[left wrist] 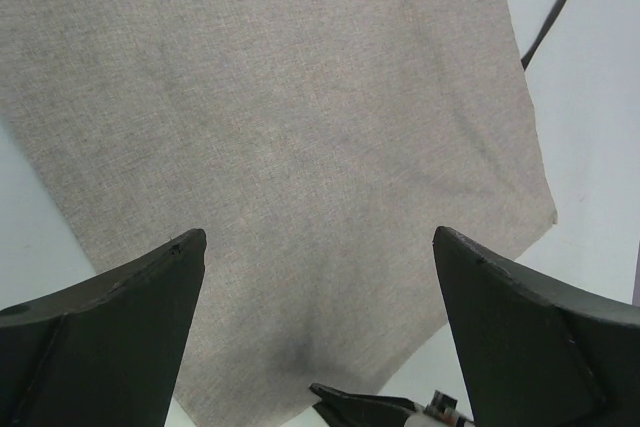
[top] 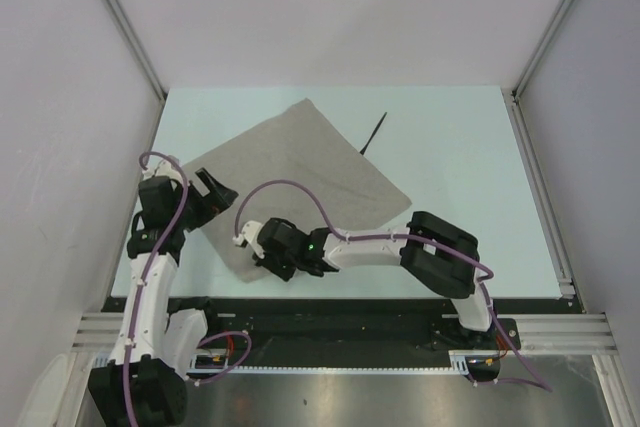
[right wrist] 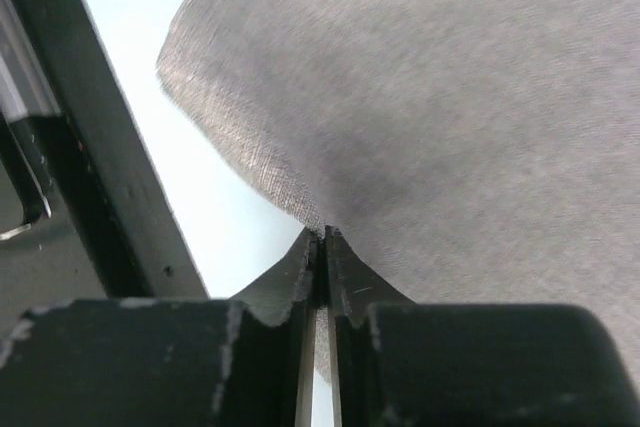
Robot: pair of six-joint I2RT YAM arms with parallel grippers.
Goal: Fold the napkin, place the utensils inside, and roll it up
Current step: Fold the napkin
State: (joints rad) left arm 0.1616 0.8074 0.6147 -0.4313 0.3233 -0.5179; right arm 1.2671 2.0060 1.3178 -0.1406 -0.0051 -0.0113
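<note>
The napkin is lying spread flat on the pale surface, turned so that its corners are pointing toward the far side, the right, the left and the arms' bases. The right hand is reaching across to the napkin's near corner and is clenching it: in the right wrist view the two fingers are pressing together with the fabric's edge pinched between their tips, and the cloth is rising from that pinch in a shallow fold. The left hand is hovering at the napkin's left edge with its fingers spread wide, grasping nothing; in its own view only plain fabric is showing between the two dark fingers, and the tip of the right hand is peeking in at the bottom. The utensil, thin and black, is lying on the bare surface just beside the napkin's far right edge, angled away from it, with its near end meeting or almost meeting the cloth.
</note>
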